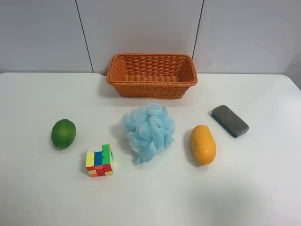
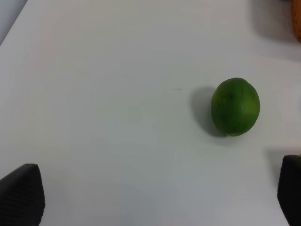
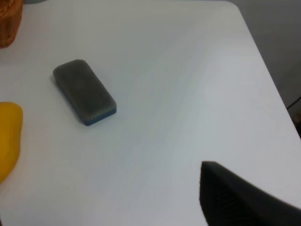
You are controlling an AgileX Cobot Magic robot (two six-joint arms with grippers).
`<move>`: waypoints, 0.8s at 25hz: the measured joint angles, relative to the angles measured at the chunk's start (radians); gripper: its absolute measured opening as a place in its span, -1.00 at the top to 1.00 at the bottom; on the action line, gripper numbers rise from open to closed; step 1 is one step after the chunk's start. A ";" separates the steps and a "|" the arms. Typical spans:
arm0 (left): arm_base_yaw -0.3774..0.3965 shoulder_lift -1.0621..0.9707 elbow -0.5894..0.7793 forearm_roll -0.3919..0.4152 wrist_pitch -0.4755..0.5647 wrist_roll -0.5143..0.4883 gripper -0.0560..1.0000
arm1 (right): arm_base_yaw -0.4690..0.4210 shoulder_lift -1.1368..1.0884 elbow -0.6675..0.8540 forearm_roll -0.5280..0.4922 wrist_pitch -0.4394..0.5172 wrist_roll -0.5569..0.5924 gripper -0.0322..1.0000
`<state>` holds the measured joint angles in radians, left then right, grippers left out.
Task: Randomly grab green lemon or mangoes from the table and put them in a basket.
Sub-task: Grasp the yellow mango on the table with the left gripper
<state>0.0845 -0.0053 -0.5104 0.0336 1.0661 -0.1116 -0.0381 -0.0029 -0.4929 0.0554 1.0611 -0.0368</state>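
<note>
The green lemon lies on the white table at the exterior high view's left; it also shows in the left wrist view. My left gripper is open and empty, short of the lemon and apart from it. The orange-yellow mango lies at that view's right, and its end shows in the right wrist view. Of my right gripper only one fingertip shows, with nothing next to it or held. The orange wicker basket stands empty at the back middle. No arm shows in the exterior high view.
A light blue bath puff lies in the middle, in front of the basket. A colour cube stands between the puff and the lemon. A grey eraser with a blue base lies beyond the mango. The table's edge runs close behind it.
</note>
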 joint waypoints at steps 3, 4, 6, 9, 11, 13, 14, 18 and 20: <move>0.000 0.000 0.000 0.000 0.000 0.000 -0.99 | 0.000 0.000 0.000 0.000 0.000 0.000 -0.64; 0.000 0.000 0.000 0.000 0.000 0.000 -0.99 | 0.000 0.000 0.000 0.000 0.000 0.000 -0.64; 0.000 0.000 0.000 0.000 0.000 0.000 -0.99 | 0.000 0.000 0.000 0.000 0.000 0.000 -0.64; 0.000 0.000 0.000 0.000 0.000 0.000 -0.99 | 0.000 0.000 0.000 0.000 0.000 0.000 -0.64; 0.000 0.000 0.000 0.000 0.000 0.000 -0.99 | 0.000 0.000 0.000 0.000 0.000 0.000 -0.64; 0.000 0.013 0.000 0.000 0.000 0.000 -0.99 | 0.000 0.000 0.000 0.000 0.000 0.000 -0.64; 0.000 0.031 -0.002 0.000 -0.005 0.000 -0.99 | 0.000 0.000 0.000 0.000 0.000 0.000 -0.64; 0.000 0.185 -0.062 -0.034 -0.106 0.059 -0.99 | 0.000 0.000 0.000 0.000 0.000 0.000 -0.64; 0.000 0.297 -0.104 -0.096 -0.180 0.122 -0.99 | 0.000 0.000 0.000 0.000 0.000 0.000 -0.64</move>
<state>0.0845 0.2914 -0.6147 -0.0619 0.8864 0.0109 -0.0381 -0.0029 -0.4929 0.0554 1.0611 -0.0368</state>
